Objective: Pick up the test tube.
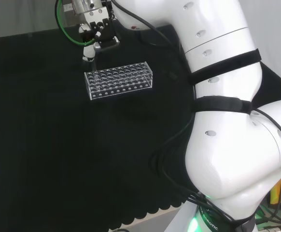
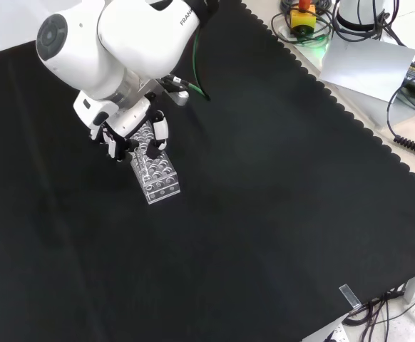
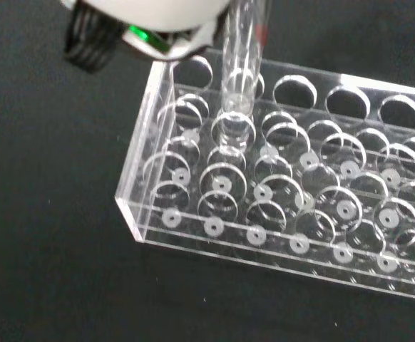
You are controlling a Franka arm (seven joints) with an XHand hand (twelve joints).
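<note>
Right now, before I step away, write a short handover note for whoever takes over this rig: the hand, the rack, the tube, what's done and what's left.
Hand: the black and white hand is over one end of the clear plastic test tube rack, fingers curled; the front view does not show what they grip.
Things: the rack lies on the black cloth. In the wrist view a clear glass test tube stands upright, its bottom end in or just above a rack hole near a corner.
Done: hand brought to the tube.
Left: confirm the grip, then lift the tube clear of the rack.

arm reaching far over bench | hand (image 2: 132,132) pointing down | fingers curled, pinching
</note>
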